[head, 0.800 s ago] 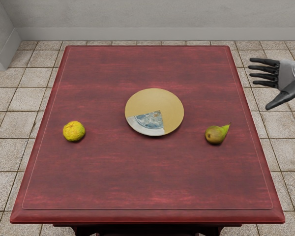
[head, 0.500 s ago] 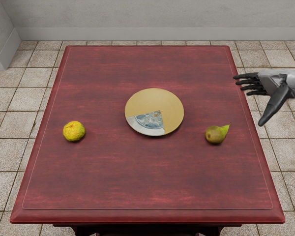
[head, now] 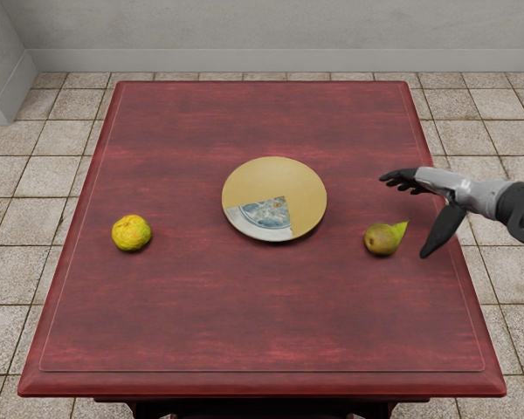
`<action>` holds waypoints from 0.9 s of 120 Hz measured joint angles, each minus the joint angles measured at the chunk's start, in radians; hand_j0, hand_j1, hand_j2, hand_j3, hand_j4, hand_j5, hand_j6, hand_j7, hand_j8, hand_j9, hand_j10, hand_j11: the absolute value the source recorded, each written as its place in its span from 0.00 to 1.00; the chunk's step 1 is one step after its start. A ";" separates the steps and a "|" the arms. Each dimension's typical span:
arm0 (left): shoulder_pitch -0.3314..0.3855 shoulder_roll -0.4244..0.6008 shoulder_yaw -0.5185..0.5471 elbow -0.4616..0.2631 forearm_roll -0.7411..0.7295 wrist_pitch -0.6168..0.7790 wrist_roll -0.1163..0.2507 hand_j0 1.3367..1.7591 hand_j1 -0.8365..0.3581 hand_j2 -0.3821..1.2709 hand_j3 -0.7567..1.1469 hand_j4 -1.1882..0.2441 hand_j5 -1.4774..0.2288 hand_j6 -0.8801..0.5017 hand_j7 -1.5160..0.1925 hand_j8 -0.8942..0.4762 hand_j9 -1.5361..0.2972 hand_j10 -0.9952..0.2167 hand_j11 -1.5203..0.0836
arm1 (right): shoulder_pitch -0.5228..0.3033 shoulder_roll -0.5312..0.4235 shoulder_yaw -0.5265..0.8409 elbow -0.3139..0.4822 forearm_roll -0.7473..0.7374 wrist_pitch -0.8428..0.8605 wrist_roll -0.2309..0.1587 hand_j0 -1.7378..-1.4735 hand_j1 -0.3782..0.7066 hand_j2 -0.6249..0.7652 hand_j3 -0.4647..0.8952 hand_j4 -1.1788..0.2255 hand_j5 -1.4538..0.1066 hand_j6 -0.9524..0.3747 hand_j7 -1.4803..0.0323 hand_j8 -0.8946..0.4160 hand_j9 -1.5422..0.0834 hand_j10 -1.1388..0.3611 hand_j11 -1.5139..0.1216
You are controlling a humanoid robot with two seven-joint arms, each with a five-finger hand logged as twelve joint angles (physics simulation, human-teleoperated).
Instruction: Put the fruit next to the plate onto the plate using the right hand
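A green-brown pear [head: 383, 237] lies on the table to the right of the tan plate [head: 276, 187], which carries a blue-grey patterned wedge near its front. A yellow-green citrus fruit [head: 132, 233] lies farther off, on the plate's left. My right hand [head: 419, 205] comes in from the right edge and hovers just right of and above the pear, fingers spread and holding nothing, thumb pointing down beside the fruit. No contact with the pear shows.
The dark red wooden table [head: 262, 332] stands on a tiled floor, with a grey wall behind. Its right edge runs just under my right hand.
My right hand has swung in from beyond the table's right edge, down and leftward, to a spot close beside the pear. Fruits and plate have not moved.
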 joint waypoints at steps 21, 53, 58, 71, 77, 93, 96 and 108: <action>0.000 0.000 0.000 0.000 0.000 0.000 0.000 0.76 0.99 0.23 0.40 0.83 0.87 0.64 0.89 0.65 0.84 0.82 0.95 | -0.072 0.034 -0.009 0.007 -0.034 -0.094 0.097 0.30 0.32 0.41 0.34 0.64 0.71 0.51 0.75 0.47 0.73 0.58 0.71; 0.000 0.000 0.000 0.000 0.000 0.000 0.000 0.76 0.99 0.23 0.40 0.83 0.87 0.64 0.89 0.65 0.84 0.82 0.95 | -0.096 0.073 -0.044 0.004 -0.058 -0.167 0.135 0.30 0.39 0.40 0.34 0.60 0.65 0.46 0.69 0.43 0.68 0.54 0.66; 0.000 0.000 0.000 0.000 0.000 0.000 0.000 0.76 0.99 0.23 0.40 0.83 0.87 0.64 0.89 0.65 0.84 0.82 0.95 | -0.099 0.072 -0.050 0.002 -0.064 -0.180 0.137 0.30 0.40 0.40 0.34 0.60 0.65 0.46 0.69 0.42 0.68 0.53 0.66; 0.000 0.000 0.000 0.000 0.000 0.000 0.000 0.76 0.99 0.23 0.40 0.83 0.87 0.64 0.89 0.65 0.84 0.82 0.95 | -0.101 0.071 -0.059 -0.010 -0.082 -0.199 0.139 0.30 0.41 0.40 0.34 0.59 0.64 0.45 0.68 0.42 0.67 0.53 0.65; 0.000 0.000 0.000 0.000 0.000 0.000 0.000 0.76 0.99 0.23 0.40 0.83 0.87 0.64 0.89 0.65 0.84 0.82 0.95 | -0.102 0.071 -0.060 -0.018 -0.087 -0.203 0.139 0.30 0.41 0.40 0.34 0.59 0.64 0.45 0.68 0.41 0.67 0.53 0.65; 0.000 0.000 0.000 0.000 0.000 0.000 0.000 0.76 0.99 0.23 0.40 0.83 0.87 0.64 0.89 0.65 0.84 0.82 0.95 | -0.102 0.068 -0.065 -0.030 -0.093 -0.208 0.140 0.30 0.45 0.42 0.34 0.56 0.60 0.42 0.64 0.38 0.63 0.50 0.61; 0.000 0.000 0.000 0.000 0.000 0.000 0.000 0.76 0.99 0.23 0.40 0.83 0.87 0.64 0.89 0.65 0.84 0.82 0.95 | -0.102 0.068 -0.065 -0.031 -0.093 -0.208 0.140 0.30 0.47 0.43 0.34 0.55 0.59 0.41 0.63 0.37 0.62 0.49 0.60; 0.000 0.000 0.000 0.000 0.000 0.000 0.000 0.76 0.99 0.23 0.40 0.83 0.87 0.64 0.89 0.65 0.84 0.82 0.95 | -0.103 0.072 -0.066 -0.033 -0.094 -0.209 0.139 0.30 0.53 0.45 0.34 0.51 0.55 0.37 0.59 0.34 0.58 0.52 0.56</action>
